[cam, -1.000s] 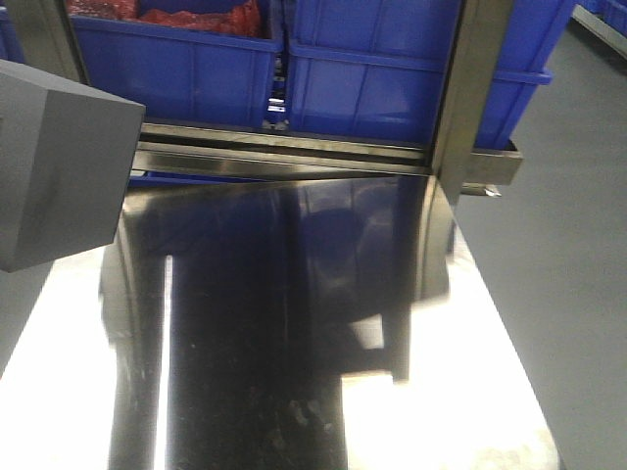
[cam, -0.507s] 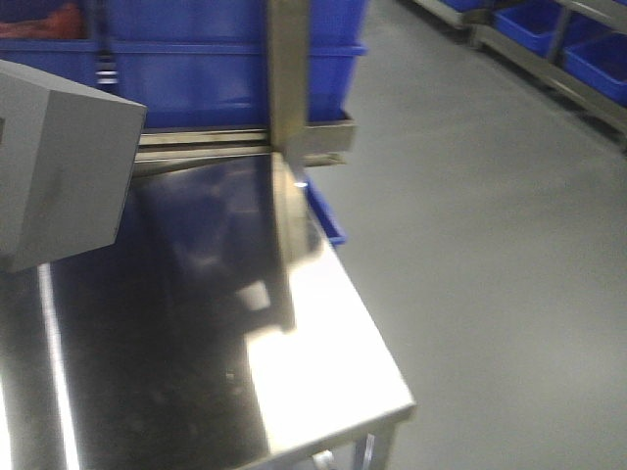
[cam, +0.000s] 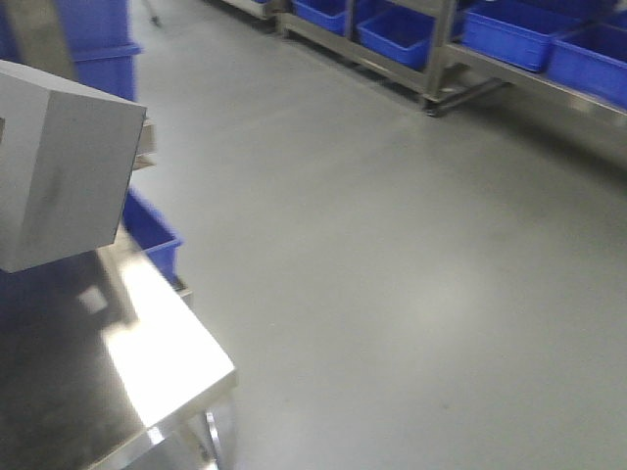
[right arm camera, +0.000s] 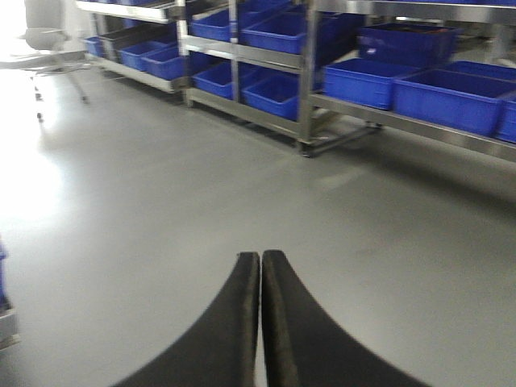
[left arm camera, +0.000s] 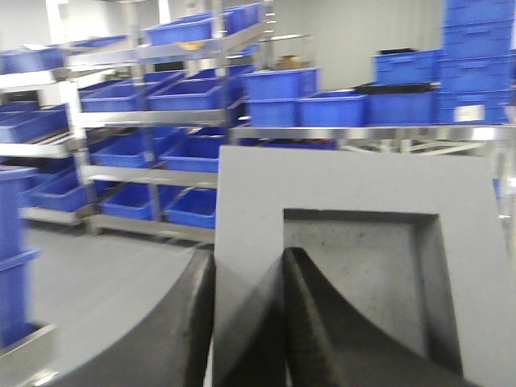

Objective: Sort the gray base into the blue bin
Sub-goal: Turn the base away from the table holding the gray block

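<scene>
Since the earlier frame the front view has swung right. The tabletop (cam: 167,362) that filled it now shows only its right front corner, with bare floor (cam: 392,245) and shelves of blue bins (cam: 509,29) beyond. The gray base (cam: 59,166) keeps its place at upper left, held in the air. The left gripper (left arm camera: 246,270) pinches one wall of it, one finger (left arm camera: 173,330) outside and the other in the recess, which faces the wrist camera. The base is roughly cubic, with no clear long axis. The right gripper (right arm camera: 260,262) is pressed closed and holds nothing.

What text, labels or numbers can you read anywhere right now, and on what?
No text can be read in any view.
Pale label on a stacked blue crate, left wrist view: too blurred to read.
Gray block: no markings visible on the faces shown.
</scene>
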`<state>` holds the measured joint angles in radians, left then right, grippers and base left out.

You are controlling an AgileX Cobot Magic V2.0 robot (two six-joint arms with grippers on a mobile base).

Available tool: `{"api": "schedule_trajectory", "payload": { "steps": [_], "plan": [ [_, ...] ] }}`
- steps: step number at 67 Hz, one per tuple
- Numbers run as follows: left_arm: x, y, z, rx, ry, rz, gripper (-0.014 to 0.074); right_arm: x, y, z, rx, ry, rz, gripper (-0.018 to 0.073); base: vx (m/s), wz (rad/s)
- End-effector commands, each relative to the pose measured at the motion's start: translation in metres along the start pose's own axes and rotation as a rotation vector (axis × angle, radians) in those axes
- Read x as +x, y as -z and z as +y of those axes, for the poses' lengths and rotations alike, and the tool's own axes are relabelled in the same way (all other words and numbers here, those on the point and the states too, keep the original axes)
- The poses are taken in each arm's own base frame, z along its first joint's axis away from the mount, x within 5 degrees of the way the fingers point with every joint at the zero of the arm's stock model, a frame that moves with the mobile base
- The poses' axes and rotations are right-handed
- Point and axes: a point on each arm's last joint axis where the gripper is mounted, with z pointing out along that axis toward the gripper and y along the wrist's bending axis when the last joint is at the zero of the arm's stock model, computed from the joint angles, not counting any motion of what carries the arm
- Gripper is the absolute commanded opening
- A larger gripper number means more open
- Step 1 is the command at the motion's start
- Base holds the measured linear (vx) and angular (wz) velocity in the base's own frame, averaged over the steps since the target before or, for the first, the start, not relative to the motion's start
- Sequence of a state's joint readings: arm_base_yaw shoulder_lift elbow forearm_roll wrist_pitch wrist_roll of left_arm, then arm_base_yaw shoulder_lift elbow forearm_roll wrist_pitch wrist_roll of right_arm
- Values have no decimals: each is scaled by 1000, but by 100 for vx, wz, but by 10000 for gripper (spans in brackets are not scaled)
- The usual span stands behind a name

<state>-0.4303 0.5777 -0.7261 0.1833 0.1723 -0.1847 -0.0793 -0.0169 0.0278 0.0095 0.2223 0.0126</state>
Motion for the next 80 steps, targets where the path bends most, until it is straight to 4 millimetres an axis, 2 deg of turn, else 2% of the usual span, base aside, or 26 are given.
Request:
{"api": "schedule_trajectory", "payload": {
  "steps": [1,80],
  "plan": [
    [-19,2,-2,28,25,-133,-6,-6,0,0,3,22,-70,-5,-3,-64],
    [-20,2,-2,28,25,-136,-6,-6,0,0,3,22,-70,-5,8,-64]
  ]
}}
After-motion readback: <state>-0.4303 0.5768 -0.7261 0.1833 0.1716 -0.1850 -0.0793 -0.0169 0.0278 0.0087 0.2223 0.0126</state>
